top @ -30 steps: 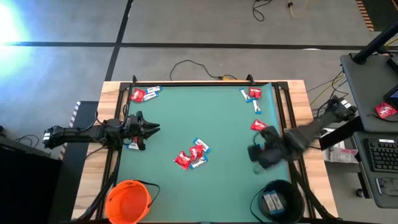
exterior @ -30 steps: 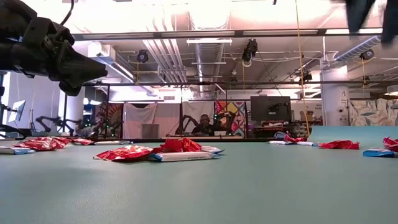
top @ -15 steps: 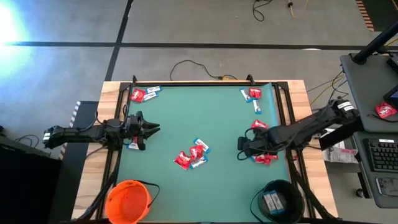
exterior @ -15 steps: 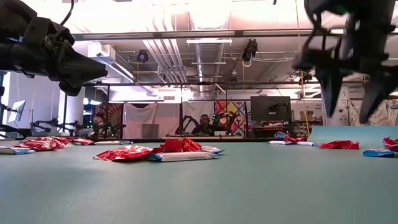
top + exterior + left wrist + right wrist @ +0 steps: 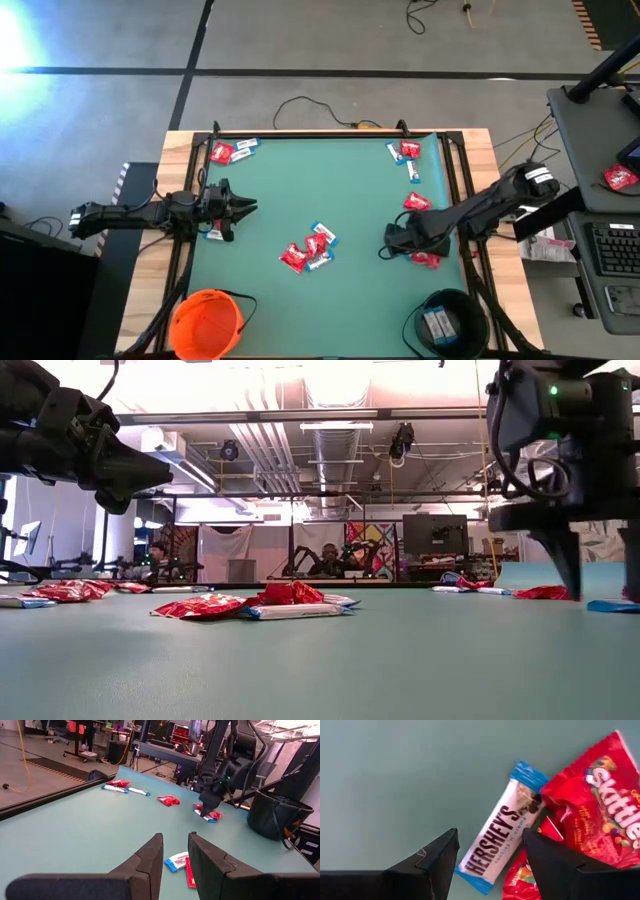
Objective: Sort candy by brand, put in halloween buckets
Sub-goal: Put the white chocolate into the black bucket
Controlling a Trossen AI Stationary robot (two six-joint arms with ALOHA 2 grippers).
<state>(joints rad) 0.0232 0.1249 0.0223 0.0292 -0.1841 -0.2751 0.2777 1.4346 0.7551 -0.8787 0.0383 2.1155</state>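
Candy lies in groups on the green mat: a middle cluster [image 5: 308,250], pieces at the far left [image 5: 230,150] and far right [image 5: 405,155], and one red packet [image 5: 417,201]. My right gripper [image 5: 490,840] points down, open, at the mat's right. Its fingers stand on either side of a blue-and-white bar [image 5: 497,837] that lies flat beside red packets [image 5: 600,815]. I cannot tell whether they touch it. My left gripper [image 5: 175,855] waits level at the mat's left edge, a narrow gap between its fingers. The orange bucket [image 5: 205,322] and the black bucket [image 5: 450,320] stand at the near edge.
The black bucket holds blue-and-white bars [image 5: 437,325]. A candy piece [image 5: 213,235] lies under my left gripper. A black frame [image 5: 480,150] rims the mat. A desk with a keyboard [image 5: 610,250] stands to the right. People sit in the room behind [image 5: 328,560].
My right gripper has come down from high above the mat's right side to just over the candy there, rolling about its own axis as it sank. Its fingertips now stand close to the mat around the blue-and-white bar.
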